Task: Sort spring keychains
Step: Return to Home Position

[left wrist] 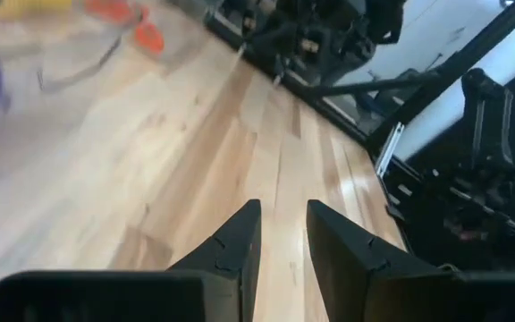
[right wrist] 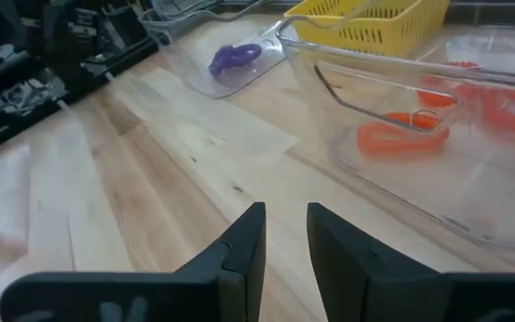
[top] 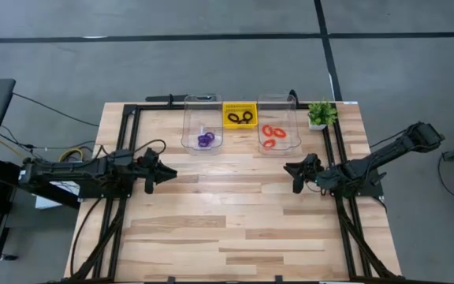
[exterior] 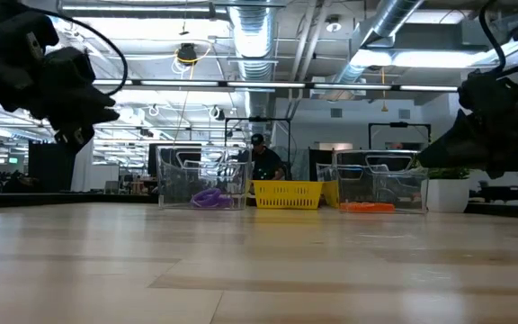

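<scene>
Left end effector (left wrist: 282,206), right end effector (right wrist: 284,207), both parted and empty, spring keychains (top: 270,136) in far bins (top: 187,125)

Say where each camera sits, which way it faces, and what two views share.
High: above the table, looking straight down; both arms, left hand and right hand, show.
Low: at table-top height, facing the yellow basket across the table; both arms hang at its upper corners.
Left wrist: on the left arm, facing the right arm; own fingers show.
Right wrist: on the right arm, facing the clear bins; own fingers show.
Shared: high and right wrist both show the purple rings.
</scene>
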`<move>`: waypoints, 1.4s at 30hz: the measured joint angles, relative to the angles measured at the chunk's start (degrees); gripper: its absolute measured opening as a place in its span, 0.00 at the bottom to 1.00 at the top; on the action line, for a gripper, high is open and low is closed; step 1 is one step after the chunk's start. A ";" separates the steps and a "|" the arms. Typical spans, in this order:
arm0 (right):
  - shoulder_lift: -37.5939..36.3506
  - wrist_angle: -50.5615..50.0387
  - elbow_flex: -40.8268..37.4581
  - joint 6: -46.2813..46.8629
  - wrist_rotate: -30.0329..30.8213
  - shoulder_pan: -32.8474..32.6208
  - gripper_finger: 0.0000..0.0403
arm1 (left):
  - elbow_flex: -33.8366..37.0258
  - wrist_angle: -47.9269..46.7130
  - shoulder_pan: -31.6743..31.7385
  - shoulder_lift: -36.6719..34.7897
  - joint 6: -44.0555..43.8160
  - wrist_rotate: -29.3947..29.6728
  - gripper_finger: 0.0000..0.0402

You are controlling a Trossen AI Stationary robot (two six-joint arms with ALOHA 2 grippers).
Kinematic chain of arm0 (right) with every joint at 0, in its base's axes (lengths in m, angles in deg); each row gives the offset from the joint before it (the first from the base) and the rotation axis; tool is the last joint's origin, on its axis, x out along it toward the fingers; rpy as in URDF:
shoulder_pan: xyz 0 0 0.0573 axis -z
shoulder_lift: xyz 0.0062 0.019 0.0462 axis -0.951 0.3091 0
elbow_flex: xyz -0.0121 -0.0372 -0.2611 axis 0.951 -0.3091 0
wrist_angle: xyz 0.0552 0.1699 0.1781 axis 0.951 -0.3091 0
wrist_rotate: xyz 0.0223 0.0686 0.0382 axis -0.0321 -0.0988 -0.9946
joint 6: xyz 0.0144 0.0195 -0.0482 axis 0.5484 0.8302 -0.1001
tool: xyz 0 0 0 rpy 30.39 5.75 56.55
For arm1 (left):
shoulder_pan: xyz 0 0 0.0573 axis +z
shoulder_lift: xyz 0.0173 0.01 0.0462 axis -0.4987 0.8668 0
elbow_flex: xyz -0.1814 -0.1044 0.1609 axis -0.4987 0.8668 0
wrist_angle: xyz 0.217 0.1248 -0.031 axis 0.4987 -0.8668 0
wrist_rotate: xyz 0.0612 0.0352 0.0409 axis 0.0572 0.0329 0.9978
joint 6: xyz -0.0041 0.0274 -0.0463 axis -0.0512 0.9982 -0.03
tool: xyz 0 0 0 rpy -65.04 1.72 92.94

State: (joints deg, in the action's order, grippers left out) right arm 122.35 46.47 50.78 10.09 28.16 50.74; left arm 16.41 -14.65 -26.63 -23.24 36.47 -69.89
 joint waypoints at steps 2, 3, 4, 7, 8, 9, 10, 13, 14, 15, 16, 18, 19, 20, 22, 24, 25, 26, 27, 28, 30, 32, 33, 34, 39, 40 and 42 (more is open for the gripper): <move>-0.02 0.04 0.00 0.51 -0.20 0.00 0.19 | 0.03 0.19 -0.35 1.53 -2.24 0.30 0.22; 0.00 0.21 0.00 1.41 0.01 0.00 0.19 | 0.03 0.46 -0.43 2.15 -3.56 0.96 0.22; 0.01 0.87 0.00 1.88 1.01 0.15 0.19 | 0.03 0.98 -0.42 2.80 -4.87 1.77 0.22; -0.06 9.12 -0.01 -6.78 3.30 0.59 0.19 | 0.03 3.88 -0.41 4.27 -6.36 4.23 0.22; -0.09 14.12 -0.02 -13.40 2.54 0.74 0.19 | 0.03 5.51 -0.41 4.65 -6.27 4.67 0.22; -0.09 19.76 -0.02 -20.27 0.83 1.00 0.19 | 0.03 7.22 -0.41 5.00 -5.99 4.96 0.22; -0.09 25.28 -0.02 -26.80 -1.96 1.47 0.19 | 0.03 8.69 -0.41 5.28 -5.62 5.17 0.22; -0.15 37.53 -0.02 -41.01 -17.28 3.90 0.19 | 0.03 11.54 -0.41 5.92 -4.35 5.25 0.22; -0.25 39.61 -0.02 -43.47 -23.50 5.01 0.19 | 0.03 11.87 -0.41 6.00 -4.29 5.24 0.22; -0.59 40.76 -0.02 -44.62 -28.68 6.29 0.19 | 0.03 12.01 -0.41 6.00 -4.37 5.24 0.22; -1.20 41.30 0.02 -44.85 -33.05 7.80 0.19 | 0.03 12.03 -0.41 6.00 -4.46 5.25 0.22; -2.89 39.69 0.27 -44.29 -40.98 10.78 0.19 | 0.03 12.05 -0.41 6.00 -4.37 5.23 0.22; -4.03 38.11 0.47 -43.46 -44.59 12.35 0.19 | 0.03 12.06 -0.41 6.00 -4.37 5.22 0.22; -5.27 36.35 0.59 -42.50 -47.95 13.86 0.19 | 0.03 12.08 -0.41 6.00 -4.37 5.22 0.22; -8.38 31.05 0.72 -40.60 -53.00 16.82 0.19 | 0.03 12.09 -0.41 6.00 -4.37 5.22 0.22; -12.00 23.43 0.72 -38.83 -55.37 19.44 0.19 | 0.03 12.16 -0.41 6.00 -4.37 5.22 0.22; -13.98 19.60 0.72 -38.00 -55.53 20.53 0.19 | 0.03 12.21 -0.41 6.00 -4.37 5.22 0.22; -15.94 16.20 0.72 -37.48 -55.49 21.44 0.19 | 0.03 12.25 -0.41 6.00 -4.38 5.22 0.22; -18.09 13.34 0.71 -37.20 -55.39 22.12 0.19 | 0.03 12.25 -0.41 6.00 -4.67 5.16 0.22; -20.43 11.04 0.70 -37.10 -55.39 22.45 0.19 | 0.03 12.27 -0.41 6.00 -5.13 4.95 0.22; -25.25 7.84 0.72 -37.20 -55.45 22.45 0.19 | 0.03 12.31 -0.41 6.00 -5.35 4.83 0.22; -30.50 3.38 0.74 -37.52 -55.43 21.91 0.19 | 0.03 12.67 -0.41 6.00 -5.40 4.81 0.22; -33.18 0.40 0.79 -37.51 -55.32 21.58 0.19 | 0.03 12.88 -0.41 6.00 -5.40 4.79 0.22; -36.04 -3.06 0.78 -37.44 -55.14 21.18 0.19 | 0.03 13.09 -0.41 6.00 -5.40 4.79 0.22; -40.56 -9.85 0.98 -36.49 -49.53 19.30 0.19 | 0.03 13.18 -0.42 5.99 -5.42 4.77 0.22; -40.28 -10.25 0.95 -36.36 -48.09 19.09 0.19 | 0.03 13.28 -0.47 6.09 -5.42 4.76 0.22; -39.93 -10.67 0.81 -35.52 -44.75 18.67 0.19 | 0.03 13.30 -0.45 6.01 -5.42 4.73 0.22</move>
State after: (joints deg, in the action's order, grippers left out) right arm 82.42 35.80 51.59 -25.44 -16.59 69.41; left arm 16.45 -1.35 -27.08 -17.23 31.05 -65.16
